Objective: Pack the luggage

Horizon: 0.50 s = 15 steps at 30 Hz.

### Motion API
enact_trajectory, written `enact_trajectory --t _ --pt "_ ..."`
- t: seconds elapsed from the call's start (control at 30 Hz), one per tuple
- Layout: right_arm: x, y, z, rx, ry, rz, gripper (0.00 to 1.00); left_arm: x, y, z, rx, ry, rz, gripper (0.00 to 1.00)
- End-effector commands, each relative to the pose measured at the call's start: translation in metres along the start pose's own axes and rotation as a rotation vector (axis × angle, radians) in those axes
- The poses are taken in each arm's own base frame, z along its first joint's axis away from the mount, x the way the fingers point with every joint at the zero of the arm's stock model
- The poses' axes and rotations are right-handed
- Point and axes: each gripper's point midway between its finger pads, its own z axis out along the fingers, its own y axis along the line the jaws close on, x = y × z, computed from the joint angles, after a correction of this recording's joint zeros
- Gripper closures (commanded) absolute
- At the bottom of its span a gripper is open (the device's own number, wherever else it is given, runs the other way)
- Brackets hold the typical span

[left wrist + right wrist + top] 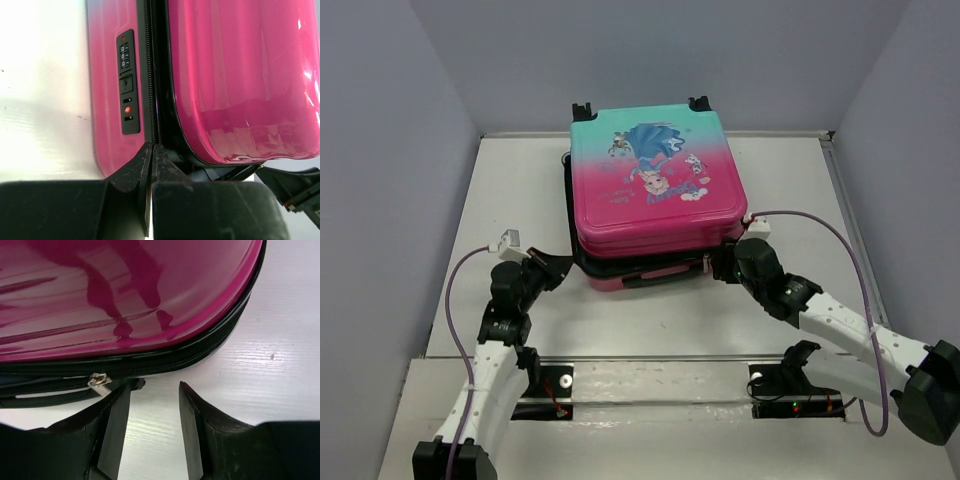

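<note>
The luggage (pixel 650 180), a pink-to-teal hard shell with a cartoon princess, lies flat on the table with its lid down and a dark gap along the front. My left gripper (pixel 560 270) is at its front left corner. In the left wrist view the left gripper (pixel 151 146) is shut, tips touching the black zipper track beside the combination lock (pixel 127 82); nothing shows between them. My right gripper (pixel 720 265) is at the front right corner. In the right wrist view the right gripper (pixel 152 385) is open over bare table, and a metal zipper pull (pixel 98 380) sits just outside its left finger.
The white table (pixel 520 200) is boxed in by grey walls at the left, right and back. The suitcase takes up the middle and far part. The arms' bases are bolted to a rail (pixel 670 385) at the near edge.
</note>
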Motion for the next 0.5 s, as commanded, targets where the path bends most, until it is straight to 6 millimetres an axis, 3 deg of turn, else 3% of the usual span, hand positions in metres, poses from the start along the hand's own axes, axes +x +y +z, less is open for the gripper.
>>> enact_trajectory --t 0.0,0.1,0.23,0.27,0.47 --pt "-0.021 0.010 0.008 -0.068 -0.035 -0.046 0.50 0.006 -0.018 -0.006 0.059 0.049 0.026 0.94" --pt "-0.021 0.028 0.015 -0.148 -0.026 -0.076 0.49 0.008 -0.021 -0.007 0.069 0.052 0.031 0.94" --pt "-0.016 0.036 0.015 -0.205 -0.008 -0.098 0.50 0.011 -0.022 -0.008 0.074 0.059 0.030 0.94" --pt "-0.023 0.041 0.013 -0.226 -0.039 -0.086 0.51 0.011 -0.022 -0.008 0.075 0.058 0.031 0.94" --pt "-0.012 0.031 0.003 -0.210 -0.017 -0.059 0.53 0.013 -0.024 -0.008 0.079 0.063 0.027 0.94"
